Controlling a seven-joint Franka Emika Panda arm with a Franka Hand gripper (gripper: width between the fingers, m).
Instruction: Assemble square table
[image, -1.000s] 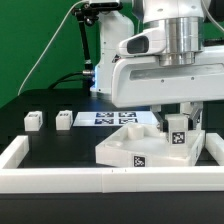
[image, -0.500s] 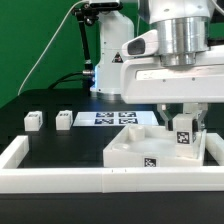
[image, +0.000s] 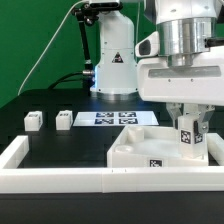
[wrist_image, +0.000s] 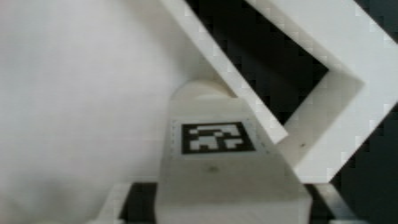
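Observation:
The white square table top (image: 140, 152) lies tray-like against the front border wall, with a tag on its front edge. My gripper (image: 187, 128) is shut on a white tagged leg (image: 186, 137), held upright with its lower end inside the top's corner at the exterior view's right. In the wrist view the leg (wrist_image: 214, 140) fills the space between my fingers, my gripper (wrist_image: 228, 205) is closed on it, and the table top (wrist_image: 71, 100) with its raised rim lies under it. Two more legs (image: 33, 120) (image: 65, 119) lie loose at the exterior view's left.
The marker board (image: 118, 118) lies flat behind the table top. The long white border wall (image: 80, 178) runs along the front and turns back at the exterior view's left (image: 14, 150). The robot base (image: 112, 60) stands at the back.
My gripper with the leg has moved toward the exterior view's right, and the table top has slid the same way along the front wall with it.

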